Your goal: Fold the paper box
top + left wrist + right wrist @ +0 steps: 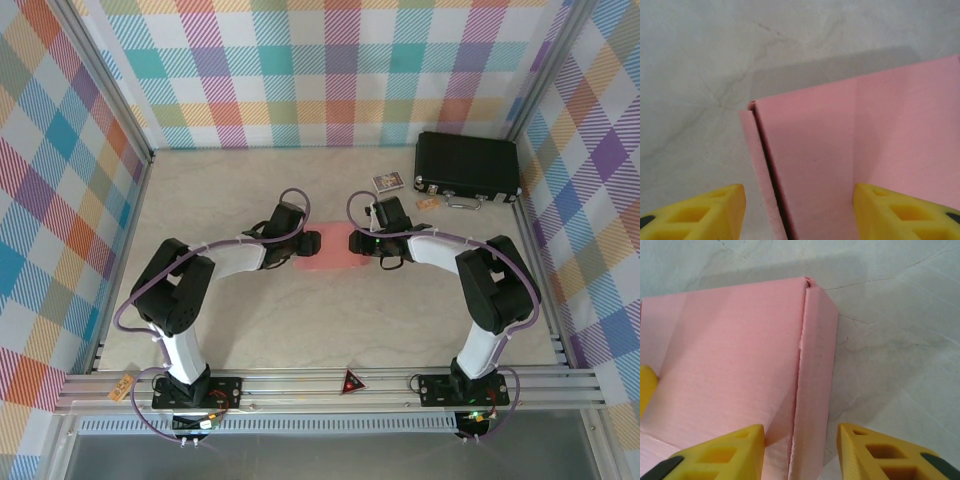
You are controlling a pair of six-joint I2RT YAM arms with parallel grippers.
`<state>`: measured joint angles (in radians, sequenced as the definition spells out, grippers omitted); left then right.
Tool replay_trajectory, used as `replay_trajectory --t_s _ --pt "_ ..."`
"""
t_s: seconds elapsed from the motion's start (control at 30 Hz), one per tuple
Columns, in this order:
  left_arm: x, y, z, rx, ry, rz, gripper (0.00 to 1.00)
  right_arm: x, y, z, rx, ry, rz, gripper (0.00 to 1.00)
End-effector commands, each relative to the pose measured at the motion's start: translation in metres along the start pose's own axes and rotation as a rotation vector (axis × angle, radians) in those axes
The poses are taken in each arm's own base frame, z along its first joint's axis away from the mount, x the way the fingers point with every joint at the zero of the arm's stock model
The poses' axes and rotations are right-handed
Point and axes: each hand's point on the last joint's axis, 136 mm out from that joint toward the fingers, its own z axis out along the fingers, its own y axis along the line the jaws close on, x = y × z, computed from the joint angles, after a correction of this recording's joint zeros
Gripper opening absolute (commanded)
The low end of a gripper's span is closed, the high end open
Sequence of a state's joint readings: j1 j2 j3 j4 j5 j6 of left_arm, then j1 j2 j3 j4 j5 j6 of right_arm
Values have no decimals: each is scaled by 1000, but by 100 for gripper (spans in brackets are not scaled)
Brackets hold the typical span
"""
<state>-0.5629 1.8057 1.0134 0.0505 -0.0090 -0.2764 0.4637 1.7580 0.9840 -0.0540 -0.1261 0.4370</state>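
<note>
Left wrist: yellow fingers (705,212) of the left gripper (800,215) sit nearest us. Jaws about half open, holding nothing. They straddle the left end wall of the salmon-pink thin-card paper box (865,130), one finger outside over the pale marbled worktop (715,60), the other on the box side. The wall stands up, with a dark gap along the folded-over seam.

Right wrist: right gripper (800,455) jaws are narrower but not clamped. They bracket the opposite end wall, and a sliver of worktop shows between the outer finger and the card. We think that flap edge looks loose too.

Top external: the box lies mid-worktop between both grippers, well apart from the black rectangular case (467,167) at far right.

We read the step as locking the end walls. Next move calls for pinching each wall squarely and seating the flap without skewing the thin card.
</note>
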Motion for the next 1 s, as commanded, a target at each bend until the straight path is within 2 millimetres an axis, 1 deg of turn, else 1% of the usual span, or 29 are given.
replay_trajectory --t_s 0.0,0.13,0.27,0.5,0.67,0.8,0.97 --pt "23 -4 3 34 61 -13 54 14 -9 7 17 67 18 39" --pt "27 -8 0 59 73 -39 47 17 -3 7 -17 90 13 35" --pt "33 -10 -3 70 106 -67 43 22 2 6 -38 124 18 32" --pt "45 -3 -11 49 127 -140 43 32 0 4 -35 149 30 32" --pt "55 -1 -18 50 137 -185 43 37 7 2 -62 169 14 32" --pt "61 -1 -22 57 151 -209 43 35 12 5 -77 186 -11 34" --pt "74 -4 -26 85 174 -272 43 23 13 14 -62 198 -69 36"
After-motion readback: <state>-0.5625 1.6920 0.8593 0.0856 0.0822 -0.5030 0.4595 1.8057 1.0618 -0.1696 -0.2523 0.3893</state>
